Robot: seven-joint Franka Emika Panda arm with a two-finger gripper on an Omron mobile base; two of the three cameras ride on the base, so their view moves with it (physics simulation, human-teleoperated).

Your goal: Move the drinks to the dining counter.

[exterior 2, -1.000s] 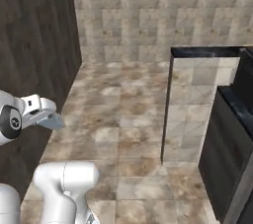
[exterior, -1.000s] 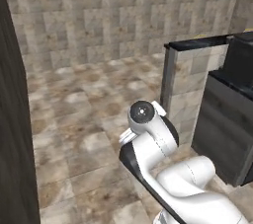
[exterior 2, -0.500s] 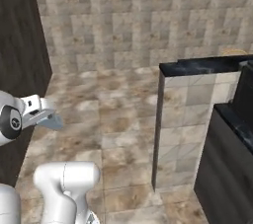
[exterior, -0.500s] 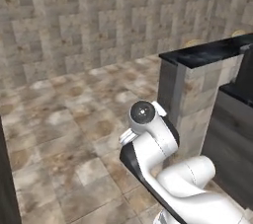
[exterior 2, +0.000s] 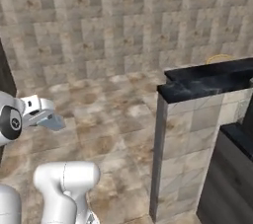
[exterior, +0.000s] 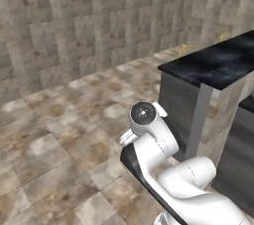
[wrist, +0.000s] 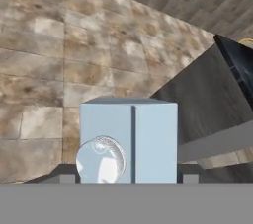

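One carton [wrist: 129, 140] clamped in gripper [wrist: 129, 181] jaws w/ bottle [wrist: 100, 162] alongside, mid-carry; next drive to black counter [exterior: 213, 63], set down

No readable text, apparently, on the blurry carton [wrist: 129, 141].

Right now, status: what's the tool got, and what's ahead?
Tool shut on carton, bottle alongside. Black marble counter ahead right. Tiled floor between, nothing blocking.

Two rear views, one hand close-up
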